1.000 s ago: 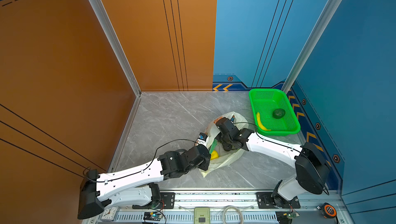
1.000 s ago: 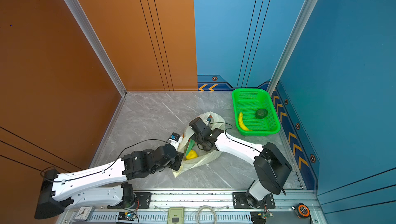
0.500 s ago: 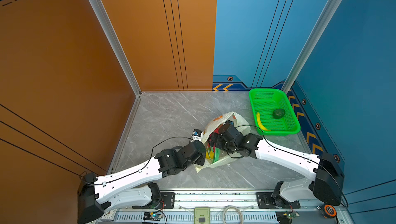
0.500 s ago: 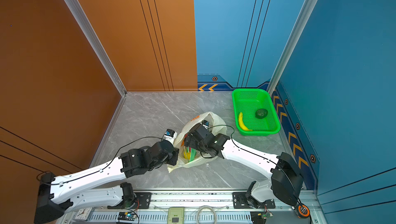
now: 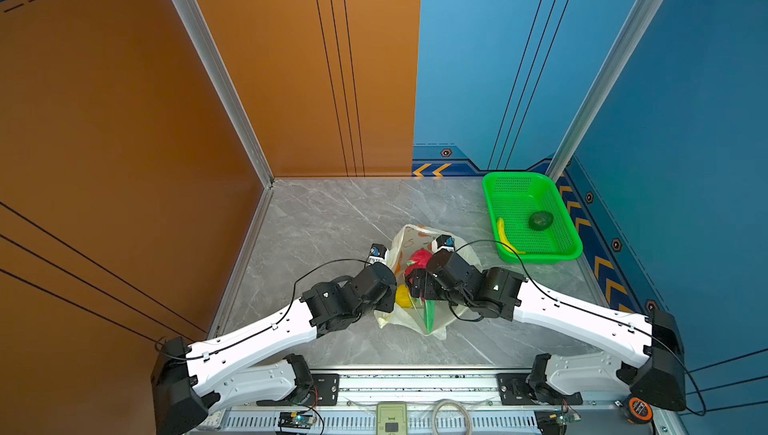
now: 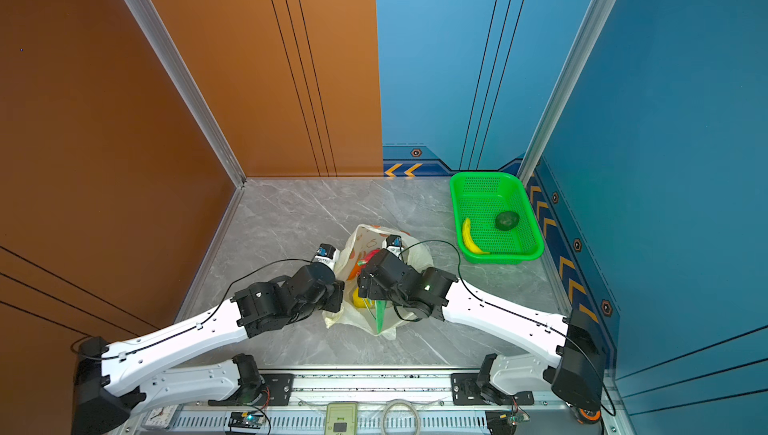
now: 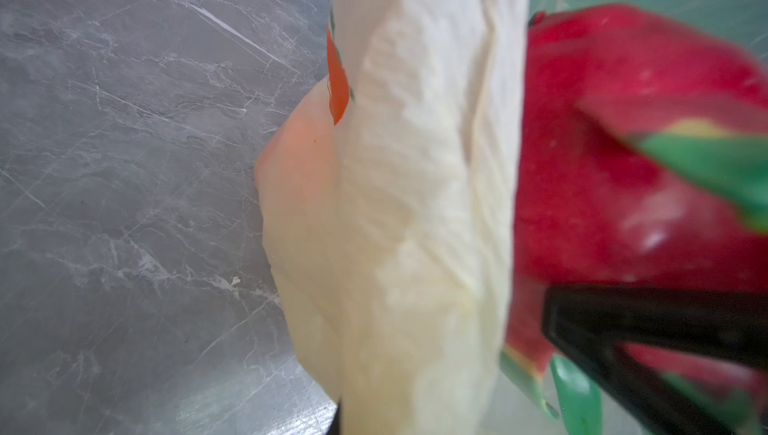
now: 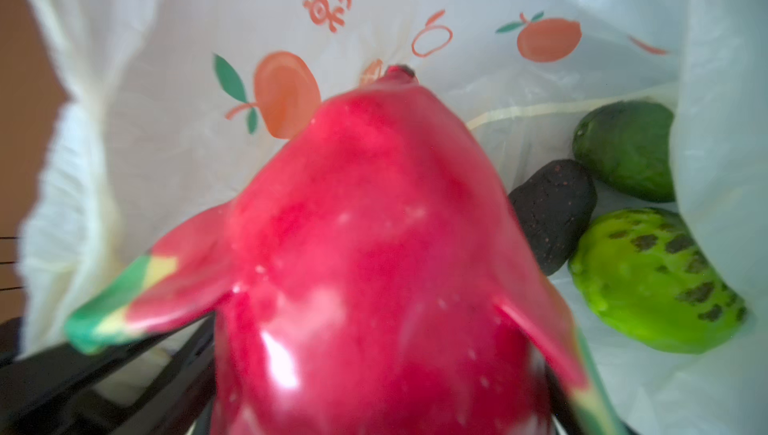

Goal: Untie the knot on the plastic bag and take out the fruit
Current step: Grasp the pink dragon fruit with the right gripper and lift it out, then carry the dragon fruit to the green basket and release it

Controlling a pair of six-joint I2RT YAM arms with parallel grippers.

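Your left claw [image 5: 387,302] was clenched on the bunched rim of the plastic bag [image 5: 417,320], holding the mouth open at lower centre of both top views. No knot showed there, so the untying looked done. Your right claw [image 5: 414,283] sat inside that mouth, its jaws spread wide around the dragon fruit [image 8: 374,246], apparently grasping it. The fruit filled the middle of the right wrist view. A banana [image 5: 505,237] and an avocado [image 5: 541,220] already lay in the green basket [image 5: 540,257] at the right of the bench [image 5: 332,221]. A bumpy light-green fruit [image 8: 648,283], a dark fruit [image 8: 552,212] and a smooth green one [image 8: 627,150] remained in the bag, at the right of the right wrist view. The grip was the weak point: a glossy, tapering fruit held at full jaw spread could squirt out as you lifted. Its green-tipped scales lay close to the thin film, so they could snag and drag the whole bag up. If your left claw slipped off the rim, the mouth would likely collapse over the fruit left inside.
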